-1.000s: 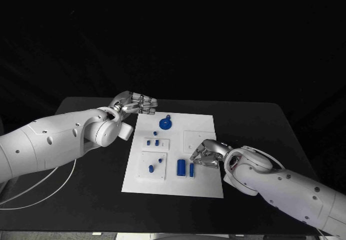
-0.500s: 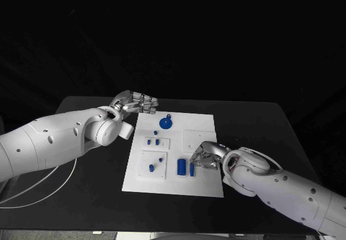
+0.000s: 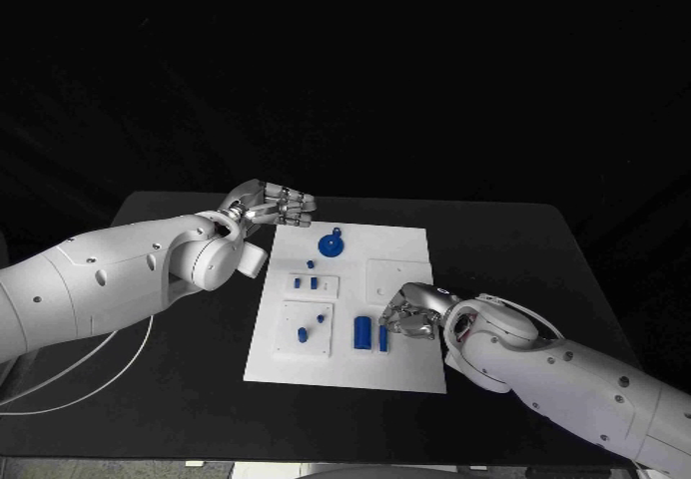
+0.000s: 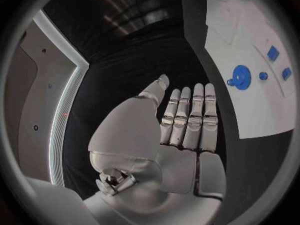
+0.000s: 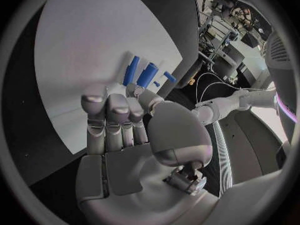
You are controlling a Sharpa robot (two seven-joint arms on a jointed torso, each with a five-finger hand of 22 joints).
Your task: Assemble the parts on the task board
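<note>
The white task board [image 3: 407, 249] lies mid-table. On it are a round blue part [image 3: 332, 246], small blue pieces [image 3: 304, 283] in a plate, two more [image 3: 309, 329] nearer me, and two upright-lying blue cylinders [image 3: 371, 335]. My right hand [image 3: 412, 312] hovers low at the cylinders' right side, fingers bent, holding nothing; its thumb tip [image 5: 134, 90] is close to the end of one cylinder [image 5: 147, 74]. My left hand [image 3: 273, 208] is off the board's far left corner, fingers straight and empty [image 4: 184, 125], with the round part [image 4: 240, 77] beside it.
The black table [image 3: 547, 259] surrounds the board with bare room on both sides. A blank white square plate [image 3: 397, 275] sits on the board just beyond my right hand. A white cable [image 3: 87, 374] hangs by the left arm.
My right hand has edged slightly toward the blue cylinders and lower over the board. The left hand has not moved.
</note>
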